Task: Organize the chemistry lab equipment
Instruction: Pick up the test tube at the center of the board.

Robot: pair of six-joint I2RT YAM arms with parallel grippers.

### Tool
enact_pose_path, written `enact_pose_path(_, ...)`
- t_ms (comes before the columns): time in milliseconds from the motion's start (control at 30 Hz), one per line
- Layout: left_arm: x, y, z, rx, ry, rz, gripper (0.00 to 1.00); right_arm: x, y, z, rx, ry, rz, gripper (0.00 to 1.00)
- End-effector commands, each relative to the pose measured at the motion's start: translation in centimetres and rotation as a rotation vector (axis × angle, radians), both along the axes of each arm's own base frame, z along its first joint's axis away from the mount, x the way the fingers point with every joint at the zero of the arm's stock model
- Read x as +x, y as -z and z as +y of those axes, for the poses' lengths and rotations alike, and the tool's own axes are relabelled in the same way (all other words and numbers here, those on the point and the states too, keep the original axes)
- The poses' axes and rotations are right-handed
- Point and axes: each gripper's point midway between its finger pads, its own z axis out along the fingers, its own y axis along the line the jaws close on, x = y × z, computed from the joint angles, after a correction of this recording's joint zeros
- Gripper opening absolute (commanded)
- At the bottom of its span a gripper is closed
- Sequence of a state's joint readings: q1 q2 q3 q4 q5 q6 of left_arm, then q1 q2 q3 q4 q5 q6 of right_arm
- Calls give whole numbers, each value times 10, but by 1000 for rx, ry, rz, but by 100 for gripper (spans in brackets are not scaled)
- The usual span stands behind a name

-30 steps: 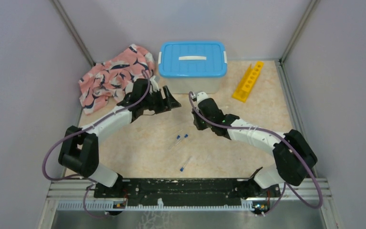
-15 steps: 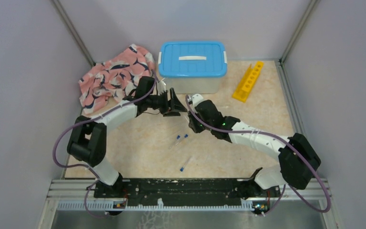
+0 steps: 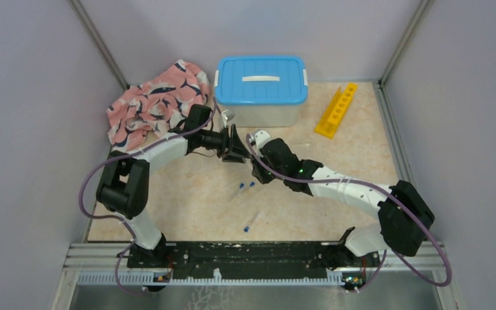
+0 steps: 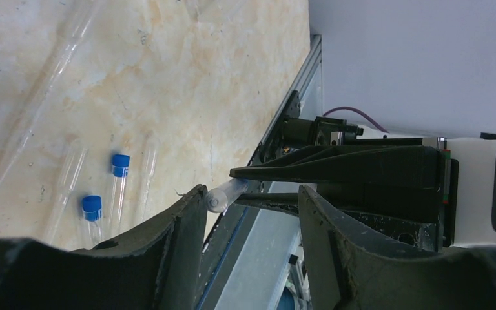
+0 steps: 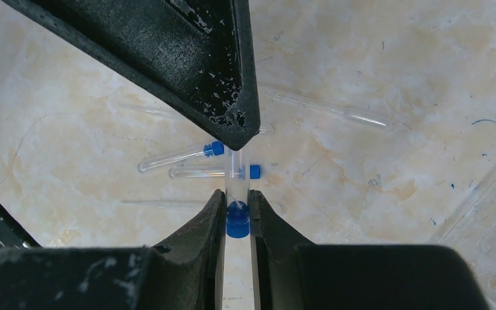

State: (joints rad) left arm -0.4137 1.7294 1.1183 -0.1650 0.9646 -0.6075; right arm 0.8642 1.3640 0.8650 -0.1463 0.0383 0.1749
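**Capped tube held between two arms in front of the bin**

Your right gripper [image 5: 237,197] is pinched narrow on a thin clear tube with a blue cap [image 5: 237,174], just in front of the white plastic bin with a blue lid [image 3: 261,87]. Your left gripper [image 4: 250,194] stands wide, with the tube's rounded end between its fingers; whether they touch it cannot be told. Two more blue-capped tubes [image 3: 246,187] lie farther in front of the bin, with a third tube [image 3: 252,223] beyond them. The long yellow holed rack [image 3: 336,110] sits to the bin's right.
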Motion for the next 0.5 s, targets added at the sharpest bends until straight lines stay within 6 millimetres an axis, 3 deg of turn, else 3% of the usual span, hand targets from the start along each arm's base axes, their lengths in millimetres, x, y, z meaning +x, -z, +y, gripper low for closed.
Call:
enact_pose_path(0, -9, -8, -1, -53, 79, 0, 59, 5, -40, 19, 80, -35, -82, 14)
enact_pose_path(467, -12, 5, 1, -35, 123, 22, 50, 1, -46, 28, 79, -67, -86, 14)
